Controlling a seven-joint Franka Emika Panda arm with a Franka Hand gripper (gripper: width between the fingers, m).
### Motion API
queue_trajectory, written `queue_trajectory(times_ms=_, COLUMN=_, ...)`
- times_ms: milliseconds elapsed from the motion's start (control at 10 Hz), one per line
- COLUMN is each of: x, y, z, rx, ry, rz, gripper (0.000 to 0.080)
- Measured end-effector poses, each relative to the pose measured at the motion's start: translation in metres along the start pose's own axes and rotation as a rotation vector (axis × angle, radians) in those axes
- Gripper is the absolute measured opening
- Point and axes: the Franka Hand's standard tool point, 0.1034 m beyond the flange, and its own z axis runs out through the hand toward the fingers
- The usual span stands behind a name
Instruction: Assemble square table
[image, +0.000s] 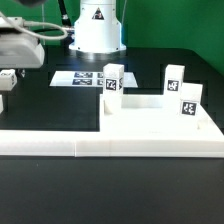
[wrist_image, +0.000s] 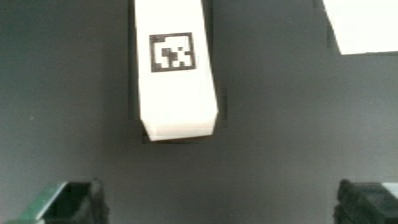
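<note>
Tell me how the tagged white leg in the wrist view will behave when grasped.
The leg looks like a solid block, so it is probably stiff, not floppy. It lies on a flat face, so it is unlikely to roll. Its smooth sides might slip slightly in the open gripper.

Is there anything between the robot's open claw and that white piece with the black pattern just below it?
Nothing visible. In the wrist view the tool is open, its fingertips at the edge of the picture, and only bare dark table lies between them and the white tagged leg.
</note>
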Motion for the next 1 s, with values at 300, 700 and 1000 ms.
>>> queue_trajectory(times_ms=300, x=-0.002, y=0.002, z=0.009, rx=0.013, ry=-0.163, rz=-0.001, gripper=0.0648)
queue_trajectory(times_ms=700, x=-0.023, y=0.028, z=0.043, rx=-0.011, ry=-0.262, rz=0.015, gripper=0.0648)
queue_trajectory(times_ms=1000, x=-0.031, y=0.025, z=0.054, rx=0.005, ry=-0.290, rz=0.037, gripper=0.0648)
